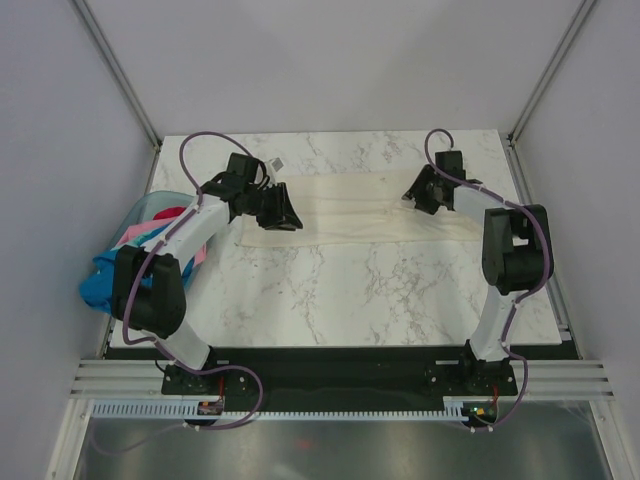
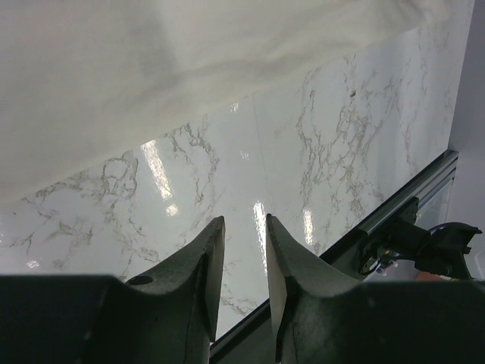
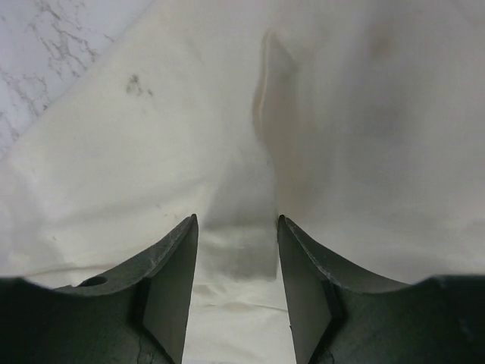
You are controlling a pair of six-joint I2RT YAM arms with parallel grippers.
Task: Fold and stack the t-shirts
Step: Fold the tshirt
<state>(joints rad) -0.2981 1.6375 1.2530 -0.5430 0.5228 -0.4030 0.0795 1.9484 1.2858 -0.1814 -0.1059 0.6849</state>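
you're dealing with a limp, light cream-white cloth t-shirt [image 1: 350,210] lying banded across the far marble tabletop [image 1: 330,290]; you're wanting its end edges. left gripper [image 2: 244,221] is hanging narrowly parted, empty; right gripper [image 3: 236,220] is hanging spread over it.

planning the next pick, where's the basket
In the top view the basket sits at the table's left edge, beside the left arm, holding pink and blue shirts.

T-shirt [image 1: 350,210] lies far on table [image 1: 350,290] (basket [image 1: 148,204] left).

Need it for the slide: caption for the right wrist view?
Right pincer, jaws apart, above a crease in the cream-white t-shirt; marble table at upper left.
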